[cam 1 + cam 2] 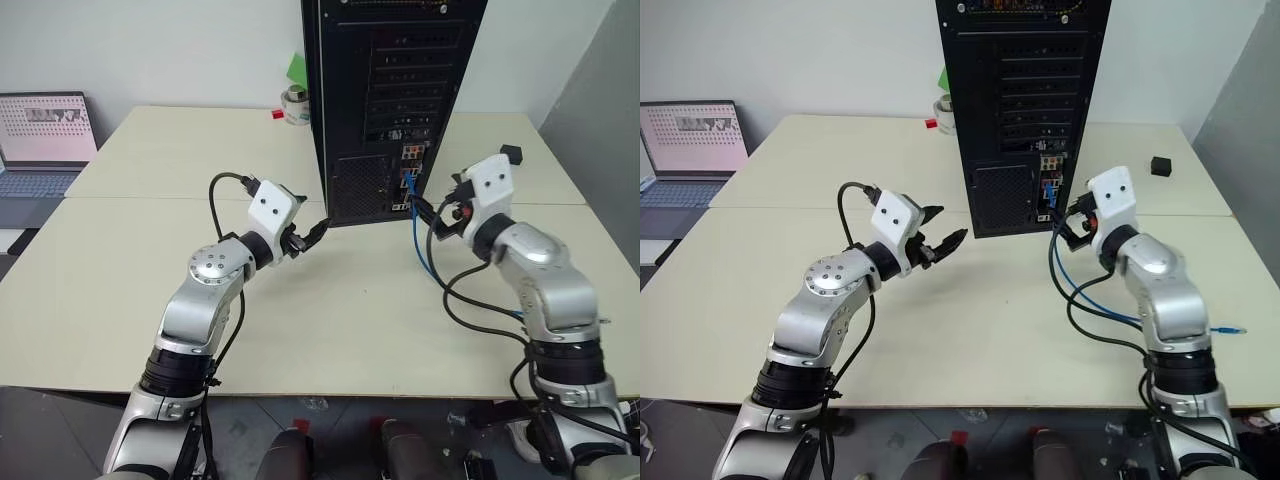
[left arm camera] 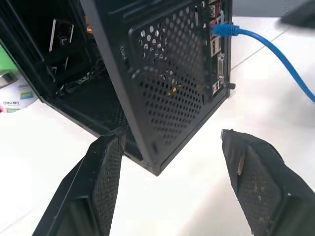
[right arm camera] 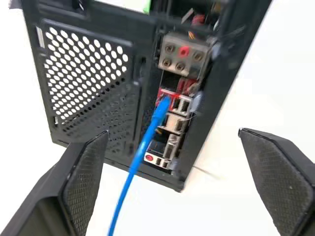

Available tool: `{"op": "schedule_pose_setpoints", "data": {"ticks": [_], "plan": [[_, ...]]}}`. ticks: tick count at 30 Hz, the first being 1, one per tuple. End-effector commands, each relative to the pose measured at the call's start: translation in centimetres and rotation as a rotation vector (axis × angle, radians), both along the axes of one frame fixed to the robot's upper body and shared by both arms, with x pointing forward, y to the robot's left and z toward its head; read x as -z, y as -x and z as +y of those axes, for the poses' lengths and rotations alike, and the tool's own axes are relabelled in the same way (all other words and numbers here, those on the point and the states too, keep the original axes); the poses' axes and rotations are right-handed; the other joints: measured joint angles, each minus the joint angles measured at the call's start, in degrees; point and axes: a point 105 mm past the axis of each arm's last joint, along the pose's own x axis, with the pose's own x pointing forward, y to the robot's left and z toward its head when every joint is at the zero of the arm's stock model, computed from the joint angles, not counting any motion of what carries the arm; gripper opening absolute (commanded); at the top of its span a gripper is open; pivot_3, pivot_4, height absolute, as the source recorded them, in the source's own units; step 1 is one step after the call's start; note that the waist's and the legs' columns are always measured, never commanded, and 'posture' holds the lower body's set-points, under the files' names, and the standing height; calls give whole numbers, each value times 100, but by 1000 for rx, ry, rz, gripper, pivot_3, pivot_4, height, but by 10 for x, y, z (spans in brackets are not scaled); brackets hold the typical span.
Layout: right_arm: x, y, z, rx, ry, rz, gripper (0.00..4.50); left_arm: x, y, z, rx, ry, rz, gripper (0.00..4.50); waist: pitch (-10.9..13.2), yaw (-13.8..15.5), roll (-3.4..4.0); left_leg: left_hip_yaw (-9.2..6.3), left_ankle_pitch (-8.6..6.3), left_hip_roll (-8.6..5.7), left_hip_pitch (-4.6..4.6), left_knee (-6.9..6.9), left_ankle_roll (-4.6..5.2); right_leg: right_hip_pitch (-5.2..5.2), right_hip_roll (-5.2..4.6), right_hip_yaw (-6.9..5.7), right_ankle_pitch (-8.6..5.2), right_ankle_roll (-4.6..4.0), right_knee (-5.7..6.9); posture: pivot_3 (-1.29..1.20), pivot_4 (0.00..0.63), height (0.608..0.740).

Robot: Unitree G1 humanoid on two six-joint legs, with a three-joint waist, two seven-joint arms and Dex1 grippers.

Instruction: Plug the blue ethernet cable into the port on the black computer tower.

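The right end effector (image 3: 167,196) hangs level just right of the black computer tower (image 1: 390,90), pointing at its rear port panel, its two black fingers spread wide with nothing between them. The blue ethernet cable (image 3: 142,147) runs up between those fingers without touching them, and its plug sits in a port in the column of connectors on the tower's back. From there the cable droops down to the desk (image 1: 350,320) and loops toward the right forearm, which is bent at the elbow and angled inward.

The left end effector (image 1: 308,238) is held level on the other side, aimed at the tower's lower left corner, its fingers parted and holding nothing. One finger (image 2: 106,172) lies very close to the case's bottom edge; whether it touches cannot be told. The left arm reaches forward with the elbow low.

The tower stands upright at the desk's middle. Behind it lies a roll of tape (image 1: 294,100). A small black cube (image 1: 1160,165) rests to the far right, and a laptop (image 1: 42,140) sits open to the far left.
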Motion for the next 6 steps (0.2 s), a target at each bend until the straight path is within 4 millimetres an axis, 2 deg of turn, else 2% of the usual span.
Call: {"op": "schedule_pose_setpoints", "data": {"ticks": [1, 6], "plan": [[-18, 27, -15, -139, 42, -48, 4478, -11, 4, 4, 34, -20, -43, 3275, 1, 18, -2, -1, 0, -1, -1, 0, 0, 2, 0, -1, 0, 0, -1, 0, 150, 740], [-15, 46, -21, -268, 36, -5, 4478, -12, 7, 9, 59, -14, -31, 3275, 3, 17, -4, 3, 0, 2, 2, 0, 1, 5, 1, 1, 0, 1, -3, 0, 150, 740]]}}
